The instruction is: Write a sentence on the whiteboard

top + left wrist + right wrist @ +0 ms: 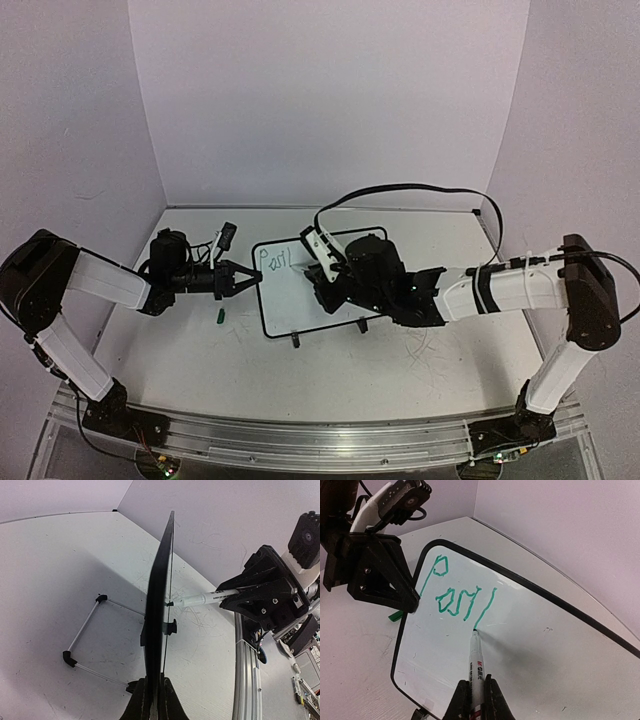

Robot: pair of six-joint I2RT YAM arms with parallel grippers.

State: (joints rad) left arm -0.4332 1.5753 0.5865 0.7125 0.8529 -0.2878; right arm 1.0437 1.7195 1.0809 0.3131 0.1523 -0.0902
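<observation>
The big white counter (pixel 400 375) lay under both claws. The whiteboard (pixel 530 645) stood on it between the 2 claws, up on its small black feet. A thin wire stand (pixel 85 625) stuck out from the back of the board, on the side away from the right claw.

The left claw (pixel 248 279) was closed tight on the board's left edge, so the black rim sat right between its 2 fingers. The right claw (pixel 475 692) was in front of the board's white face. It was closed on a marker (pixel 476 662), which poked straight out past its fingers. The tip of the marker touched the board at the bottom end of a slanted green line.

The sentence (pixel 455 592) was only just begun. It had a big green P, a few smaller green letters after it, and then the slanted line. The writing sat just ahead of the right claw and close beside the tips of the left claw.

A small green thing (pixel 220 317) lay on the counter just below the left claw, off the board. It was the cap of the marker.
</observation>
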